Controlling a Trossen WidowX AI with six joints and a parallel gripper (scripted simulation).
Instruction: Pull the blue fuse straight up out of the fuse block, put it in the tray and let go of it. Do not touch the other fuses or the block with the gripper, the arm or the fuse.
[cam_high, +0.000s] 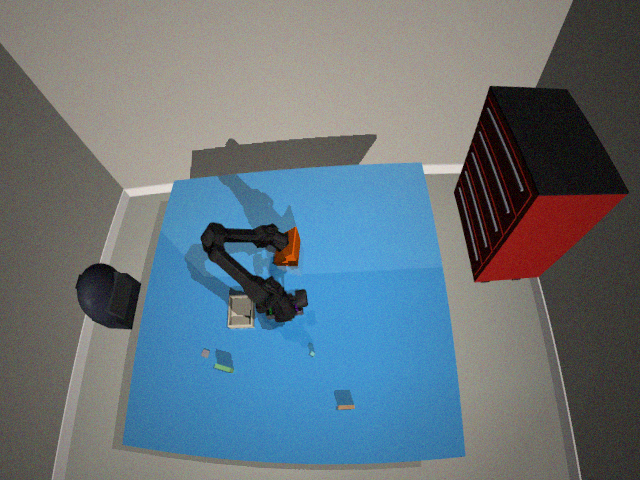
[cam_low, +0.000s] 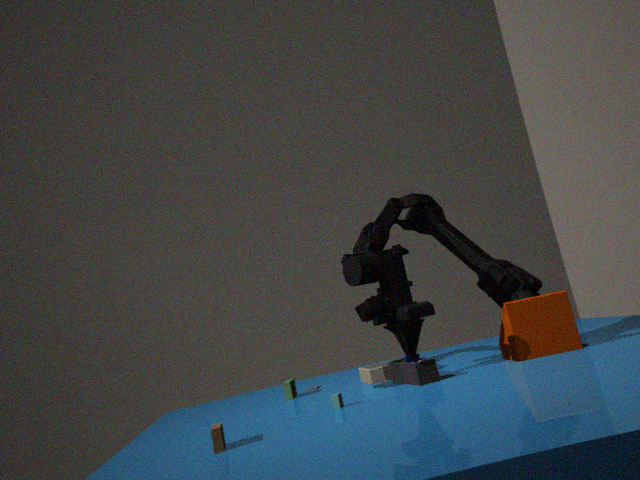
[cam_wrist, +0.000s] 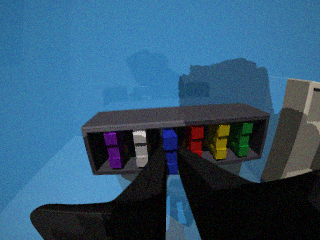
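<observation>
My gripper (cam_low: 412, 354) (cam_wrist: 170, 152) is shut on the blue fuse (cam_low: 410, 358) (cam_wrist: 170, 137), whose blue shows just above the top of the fuse block (cam_low: 404, 373) (cam_wrist: 150, 116). I cannot tell whether its lower end is clear of the slot. In the wrist view the purple fuse (cam_wrist: 114, 150), white fuse (cam_wrist: 140, 150), red fuse (cam_wrist: 196, 134), yellow fuse (cam_wrist: 220, 142) and green fuse (cam_wrist: 243, 140) stand in the grey block. The beige tray (cam_high: 230, 312) (cam_low: 368, 375) (cam_wrist: 299, 115) stands beside the block's green end. In the top view the arm hides the fingertips and most of the block.
An orange wedge (cam_high: 292, 248) (cam_low: 542, 325) stands by the arm's base. A green block (cam_high: 223, 368) (cam_low: 288, 389), a small teal block (cam_high: 311, 353) (cam_low: 337, 400), a brown block (cam_high: 345, 407) (cam_low: 217, 438) and a flat pinkish piece (cam_high: 205, 352) lie farther out on the blue table.
</observation>
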